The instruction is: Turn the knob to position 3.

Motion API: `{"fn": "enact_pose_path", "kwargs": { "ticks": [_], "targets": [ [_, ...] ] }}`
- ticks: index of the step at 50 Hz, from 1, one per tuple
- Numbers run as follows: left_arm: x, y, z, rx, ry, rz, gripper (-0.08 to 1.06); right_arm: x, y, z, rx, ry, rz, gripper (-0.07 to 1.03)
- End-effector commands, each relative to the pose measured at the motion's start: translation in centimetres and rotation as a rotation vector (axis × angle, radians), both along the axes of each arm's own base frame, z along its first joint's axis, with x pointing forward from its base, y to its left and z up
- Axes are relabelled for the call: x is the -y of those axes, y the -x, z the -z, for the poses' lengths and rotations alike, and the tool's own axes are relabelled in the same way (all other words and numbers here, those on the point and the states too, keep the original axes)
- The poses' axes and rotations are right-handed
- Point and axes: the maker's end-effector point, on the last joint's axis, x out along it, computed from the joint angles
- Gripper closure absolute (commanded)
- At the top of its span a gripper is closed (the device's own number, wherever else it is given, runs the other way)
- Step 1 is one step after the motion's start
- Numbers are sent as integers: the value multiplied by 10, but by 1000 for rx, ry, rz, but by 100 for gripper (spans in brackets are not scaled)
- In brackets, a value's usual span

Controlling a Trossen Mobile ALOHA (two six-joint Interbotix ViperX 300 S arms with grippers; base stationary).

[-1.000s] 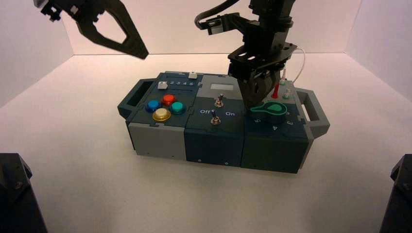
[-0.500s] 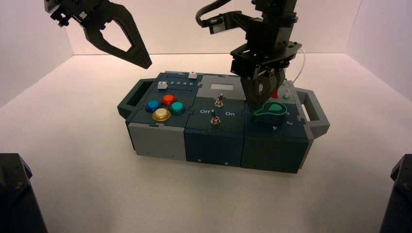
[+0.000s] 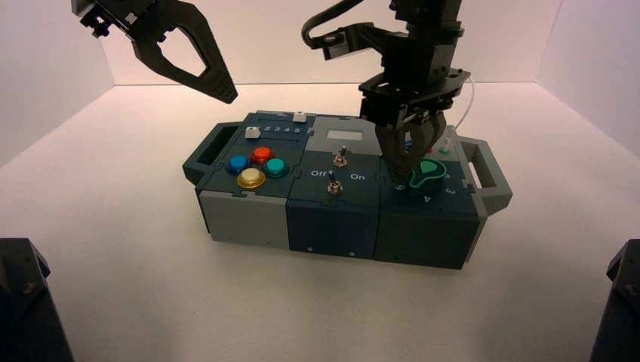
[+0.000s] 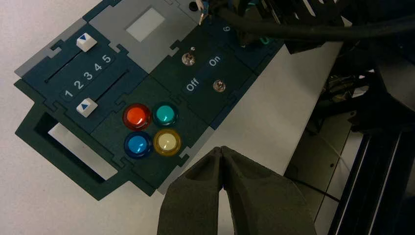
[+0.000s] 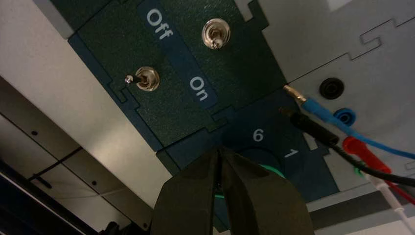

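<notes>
The knob (image 3: 425, 174), a dark green teardrop with a teal outline, sits on the right module of the box (image 3: 249, 219). Its tip points toward the front-left, near the "5". The white "3" (image 3: 450, 191) lies to the knob's front-right. My right gripper (image 3: 404, 170) is shut, with its tips down against the knob's left side. In the right wrist view the shut right gripper (image 5: 219, 149) covers most of the knob (image 5: 275, 171), close to the printed "6" and "1". My left gripper (image 3: 224, 92) hangs shut, high above the box's left end.
Two metal toggle switches (image 3: 341, 157) (image 3: 333, 183) stand just left of the knob, by the "Off/On" lettering. Coloured push-buttons (image 4: 151, 128) and two sliders (image 4: 85, 106) fill the left module. Blue, black and red wire plugs (image 5: 318, 129) sit behind the knob.
The right gripper has turned and shifted slightly right. The knob's tip swung from pointing left toward the front-left. The left gripper drifted a little.
</notes>
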Motion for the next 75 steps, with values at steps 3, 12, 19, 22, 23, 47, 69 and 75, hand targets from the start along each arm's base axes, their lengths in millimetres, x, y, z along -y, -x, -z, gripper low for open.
{"fn": "enact_pose_path", "kwargs": {
  "ticks": [3,12,19,22,23,47,69,75],
  "targets": [
    [6,-6,-14,29,24,7,101,1,0,-6,10,-7,2,99],
    [6,-5,-14,24,21,13,101,4,3,-7,5,-5,4,99],
    [6,-5,-14,22,22,13,101,3,3,-10,6,-10,5,99],
    [6,-4,-14,19,20,16,101,3,3,-12,8,-16,8,98],
    [6,-4,-14,17,21,15,101,3,4,-13,6,-16,8,99],
    [9,1,-24,-11,19,59,101,5,8,-24,11,-34,15,99],
    [36,8,-35,-38,166,-1,101,10,15,-36,30,-61,70,99],
    [46,16,-28,-38,171,3,101,12,17,-38,32,-64,93,99]
  ]
}}
